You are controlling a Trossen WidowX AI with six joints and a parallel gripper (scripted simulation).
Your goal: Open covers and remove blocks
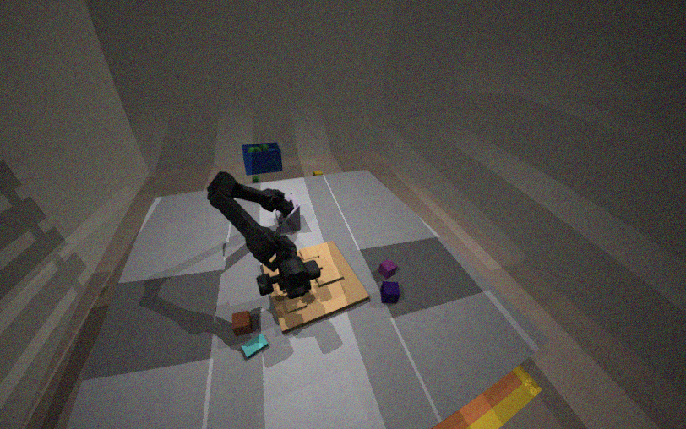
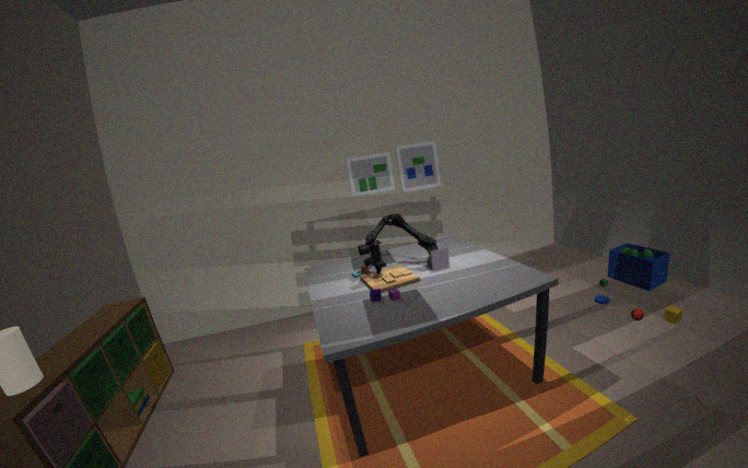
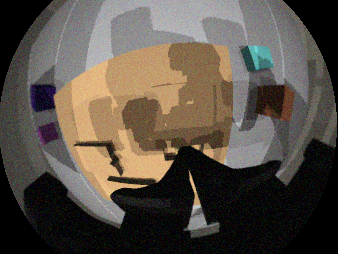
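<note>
Wooden board [image 1: 349,293] lies mid-frame; my claw [image 1: 296,288], pressed together and empty, hovers above it. Four blocks appear out; next, keep working the covers.

One board [image 1: 349,293], four blocks: two purple [image 1: 388,268], one orange [image 1: 242,322], one cyan [image 1: 254,345]

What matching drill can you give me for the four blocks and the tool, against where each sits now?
Things:
1. cyan block
2. orange-brown block
3. two purple blocks
4. tool

Places:
A. over the puzzle board, shut and empty
B. table, off the board's side far from the other blocks
C. table, by the board's corner, nearer the board
D. table, just beyond the orange-brown block

Pairs: 1-D, 2-C, 3-B, 4-A
</note>
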